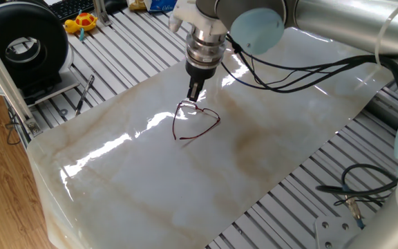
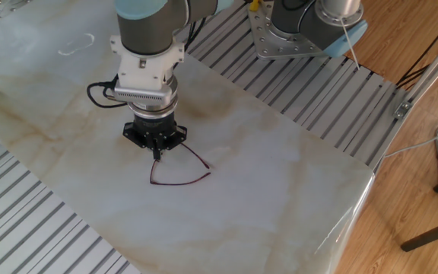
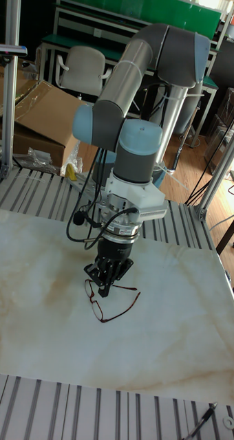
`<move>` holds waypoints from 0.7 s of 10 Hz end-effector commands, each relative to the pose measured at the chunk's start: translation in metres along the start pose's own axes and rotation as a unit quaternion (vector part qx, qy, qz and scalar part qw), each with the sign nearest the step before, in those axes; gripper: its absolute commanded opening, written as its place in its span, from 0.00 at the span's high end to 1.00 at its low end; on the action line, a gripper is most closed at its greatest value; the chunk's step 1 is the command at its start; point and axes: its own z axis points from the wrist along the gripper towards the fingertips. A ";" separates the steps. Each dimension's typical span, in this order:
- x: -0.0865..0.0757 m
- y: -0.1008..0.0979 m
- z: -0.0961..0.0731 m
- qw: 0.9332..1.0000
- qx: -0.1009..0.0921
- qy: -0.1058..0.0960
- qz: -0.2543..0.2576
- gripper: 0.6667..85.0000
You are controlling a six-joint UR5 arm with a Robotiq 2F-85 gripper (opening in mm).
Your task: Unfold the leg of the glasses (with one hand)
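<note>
While the glasses (image 1: 196, 122) lie mid-table (image 1: 275, 159), both legs are seen swung partly out, so the task is judged part done. The gripper (image 1: 196, 93) is poised just above, jaws pinched together, apparently empty.

A marble-patterned sheet (image 1: 185, 180) covers the slatted table (image 1: 116, 48); a black pen (image 1: 83, 95) lies on the slats beside it; a black round device (image 1: 25, 43) stands near a yellow toy (image 1: 81, 23) and a keyboard (image 1: 74, 7); behind, a cardboard box (image 3: 38, 113) and chair (image 3: 82, 69).
</note>
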 end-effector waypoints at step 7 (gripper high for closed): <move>0.002 0.002 0.018 1.000 0.000 0.011 0.013 0.99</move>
